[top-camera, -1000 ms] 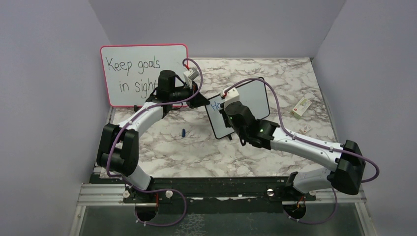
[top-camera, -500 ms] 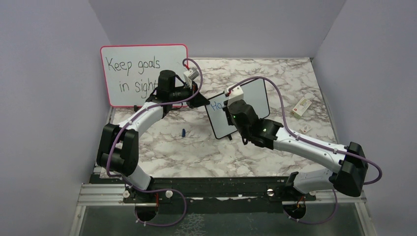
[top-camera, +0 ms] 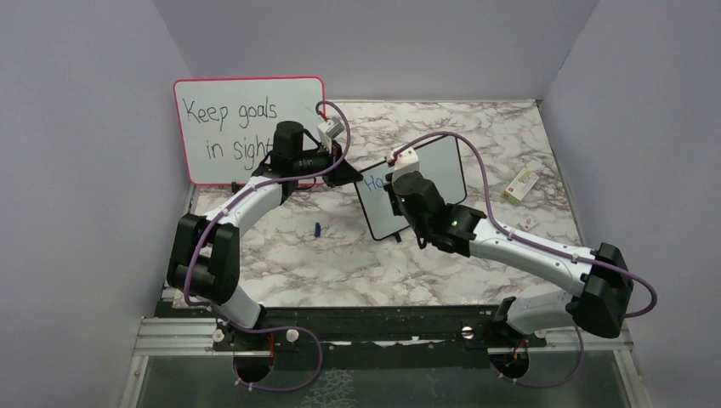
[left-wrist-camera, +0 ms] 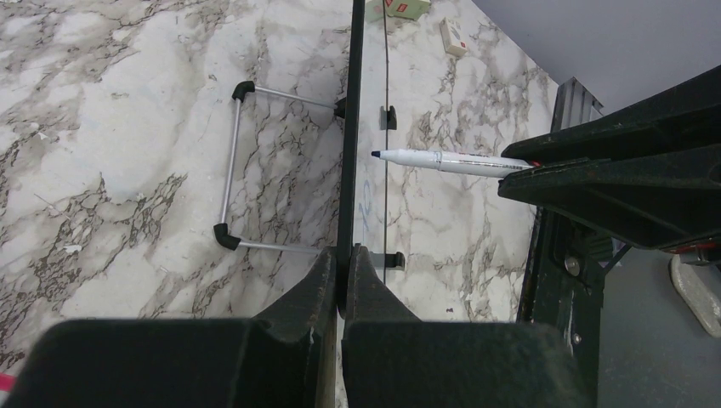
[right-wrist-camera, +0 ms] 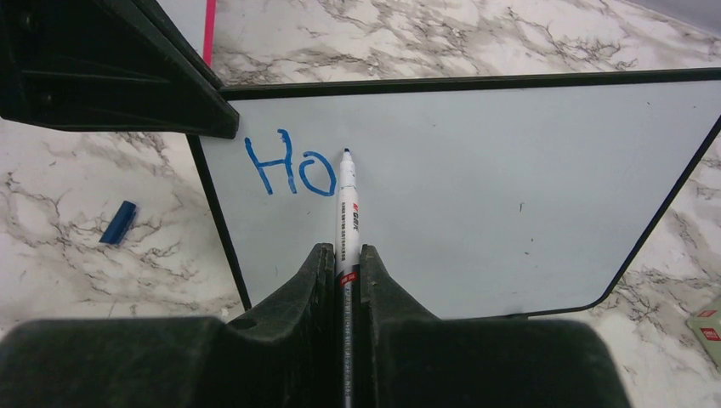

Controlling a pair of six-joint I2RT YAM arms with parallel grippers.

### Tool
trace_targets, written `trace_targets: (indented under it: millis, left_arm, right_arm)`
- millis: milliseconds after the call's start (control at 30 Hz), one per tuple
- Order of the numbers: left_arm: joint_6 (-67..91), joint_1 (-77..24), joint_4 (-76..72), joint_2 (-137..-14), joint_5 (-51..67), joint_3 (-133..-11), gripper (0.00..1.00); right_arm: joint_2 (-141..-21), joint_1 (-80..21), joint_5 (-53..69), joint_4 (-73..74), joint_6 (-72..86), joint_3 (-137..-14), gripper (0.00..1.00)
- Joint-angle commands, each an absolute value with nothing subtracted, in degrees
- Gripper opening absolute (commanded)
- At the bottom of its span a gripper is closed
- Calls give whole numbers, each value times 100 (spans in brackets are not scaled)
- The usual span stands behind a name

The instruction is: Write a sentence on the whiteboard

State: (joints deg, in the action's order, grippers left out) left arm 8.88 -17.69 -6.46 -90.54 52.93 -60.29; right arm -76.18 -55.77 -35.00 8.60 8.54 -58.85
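The whiteboard (top-camera: pixel 446 166) is small and black-framed, and it stands tilted at mid-table. Its face fills the right wrist view (right-wrist-camera: pixel 493 195), and the left wrist view shows it edge-on (left-wrist-camera: pixel 349 127). My left gripper (left-wrist-camera: pixel 343 263) is shut on its frame at the left edge, as the top view also shows (top-camera: pixel 344 172). My right gripper (right-wrist-camera: pixel 344 255) is shut on a white marker (right-wrist-camera: pixel 347 204) that points at the board. Of the sentence, only a blue "Ho" (right-wrist-camera: pixel 289 166) is visible. The marker's tip sits just right of the "o"; I cannot tell whether it touches.
A larger pink-framed board (top-camera: pixel 246 127) with black handwriting leans at the back left, behind my left arm. A blue marker cap (top-camera: pixel 316 229) lies on the marble table left of the whiteboard. Two small white boxes (top-camera: pixel 520 184) (top-camera: pixel 529 223) lie at the right. Walls close three sides.
My right wrist has shifted slightly in front of the whiteboard with the marker. The left arm and the board have not moved.
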Motion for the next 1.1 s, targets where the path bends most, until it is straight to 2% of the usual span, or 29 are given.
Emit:
trace_targets:
  millis: [0, 1067]
  left_arm:
    - [615, -1767, -349, -9051, 5346, -6051, 0]
    - [633, -1771, -348, -9043, 5336, -6064, 0]
  right_arm:
    - [-7694, -5543, -3402, 665, 783, -5903, 1]
    - [-7682, -5520, -3134, 1646, 1245, -5815, 1]
